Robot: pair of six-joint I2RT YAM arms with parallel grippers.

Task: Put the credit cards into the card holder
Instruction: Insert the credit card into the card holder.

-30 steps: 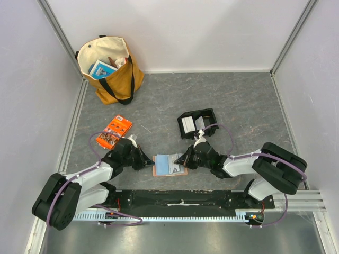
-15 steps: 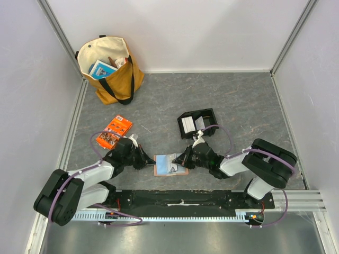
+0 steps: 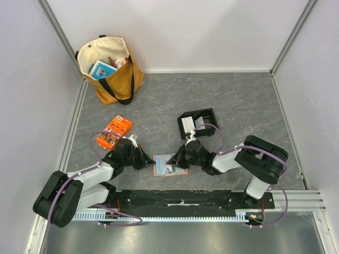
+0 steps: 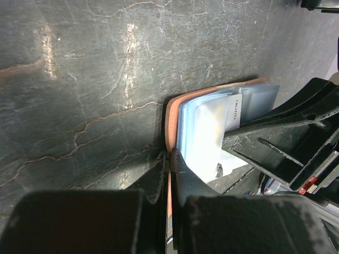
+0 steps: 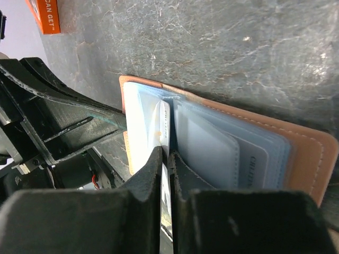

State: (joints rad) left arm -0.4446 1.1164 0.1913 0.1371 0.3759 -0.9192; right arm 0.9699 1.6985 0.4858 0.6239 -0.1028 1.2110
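Closest to my bases, the card holder [image 3: 167, 169] lies open on the grey table [image 3: 249, 100], tan cover down and light-blue slotted face up, between my two grippers. My left gripper [image 4: 169, 159] comes at it from the left, its fingers closed narrow on the tan edge of the cover. My right gripper [image 5: 165, 153] meets it from the other side, pinched onto one of the holder's clear sleeve pages, turning it over to the left. A lettered card [image 5: 253, 161] sits in a slot further along. Beyond my left arm lies the orange packet [image 3: 114, 132]. Beyond my right, the black tray [image 3: 204, 112] holds a pale stack of cards [image 3: 187, 125] in one compartment. Farthest back, in the left corner, stands a mustard tote bag [image 3: 110, 71].
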